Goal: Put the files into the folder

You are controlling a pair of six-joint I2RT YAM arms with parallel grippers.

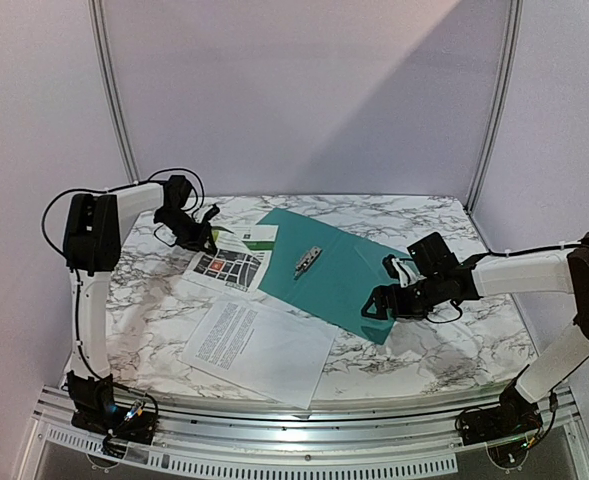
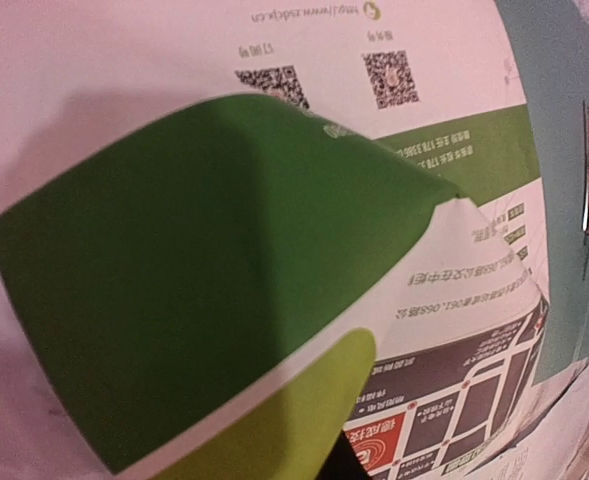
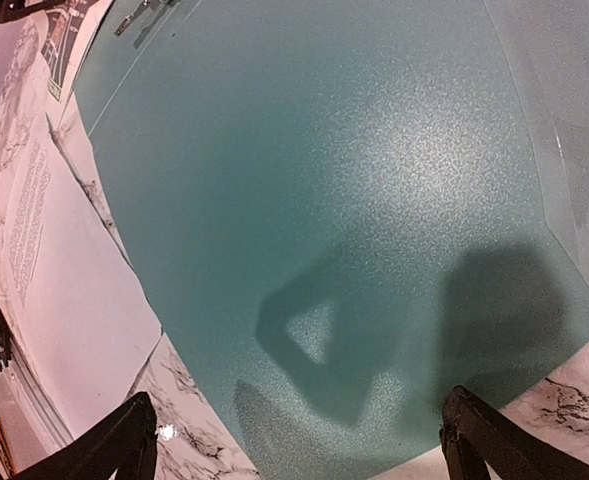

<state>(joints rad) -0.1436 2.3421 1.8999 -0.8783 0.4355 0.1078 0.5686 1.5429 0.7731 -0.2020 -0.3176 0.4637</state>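
Reading off green sheet [image 2: 224, 300]: two QR codes, a "www" address, Chinese print; nothing more legible.
Left gripper [image 1: 200, 234]: at that sheet's curled-up far corner; fingers are nearly closed.
Right gripper [image 3: 296, 420]: fingers spread, holding nothing, over folder [image 1: 349, 272].
Folder: flat on table [image 1: 154, 300], metal clip [image 1: 307, 261] on it.
White sheet [image 1: 259, 345]: outside folder, near-left of it.

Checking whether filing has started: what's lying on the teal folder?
Only its metal clip and the green sheet's right edge show on the folder. The right gripper, jaws open, hangs over its near corner, covering a patch.
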